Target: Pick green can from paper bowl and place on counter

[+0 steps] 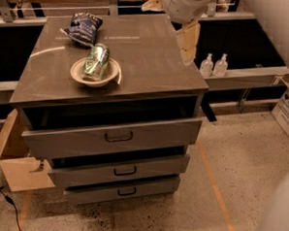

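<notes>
Dim warm light, glare streak on counter (142, 64), gripper (187, 54) at its right edge

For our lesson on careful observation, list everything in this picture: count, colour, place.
counter: one, dark grey-brown, above the drawers
drawers: three, grey, under the counter
bowl: one, off-white, counter's front left
can: one, green, lying in the bowl
bag: one, dark blue, counter's back left
bottles: two, pale, on the ledge right of the counter
boxes: two, one pale with lettering, floor far right, one brown, floor left of the drawers
gripper: one, beige, above the counter's right edge, away from the can
</notes>
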{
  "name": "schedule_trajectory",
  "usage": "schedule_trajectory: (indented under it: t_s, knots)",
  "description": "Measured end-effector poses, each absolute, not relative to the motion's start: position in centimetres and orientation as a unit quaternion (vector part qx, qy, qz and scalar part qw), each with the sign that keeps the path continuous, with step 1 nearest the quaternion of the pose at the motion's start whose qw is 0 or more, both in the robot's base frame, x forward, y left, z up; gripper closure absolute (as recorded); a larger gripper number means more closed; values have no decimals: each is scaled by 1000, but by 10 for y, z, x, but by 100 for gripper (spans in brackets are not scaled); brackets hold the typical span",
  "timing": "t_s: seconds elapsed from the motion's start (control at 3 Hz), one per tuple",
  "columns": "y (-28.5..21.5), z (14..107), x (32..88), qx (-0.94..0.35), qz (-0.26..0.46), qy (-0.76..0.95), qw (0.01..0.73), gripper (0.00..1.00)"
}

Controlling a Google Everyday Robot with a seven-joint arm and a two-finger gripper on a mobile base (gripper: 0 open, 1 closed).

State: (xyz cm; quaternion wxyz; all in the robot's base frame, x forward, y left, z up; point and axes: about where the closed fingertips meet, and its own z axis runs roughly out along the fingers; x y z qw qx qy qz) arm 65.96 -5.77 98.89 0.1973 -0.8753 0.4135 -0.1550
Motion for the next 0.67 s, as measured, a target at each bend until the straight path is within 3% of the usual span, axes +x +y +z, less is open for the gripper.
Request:
schedule_trajectory:
  t_s: [0.67]
  knots:
    - [16, 955, 702, -925, -150, 295, 187, 0]
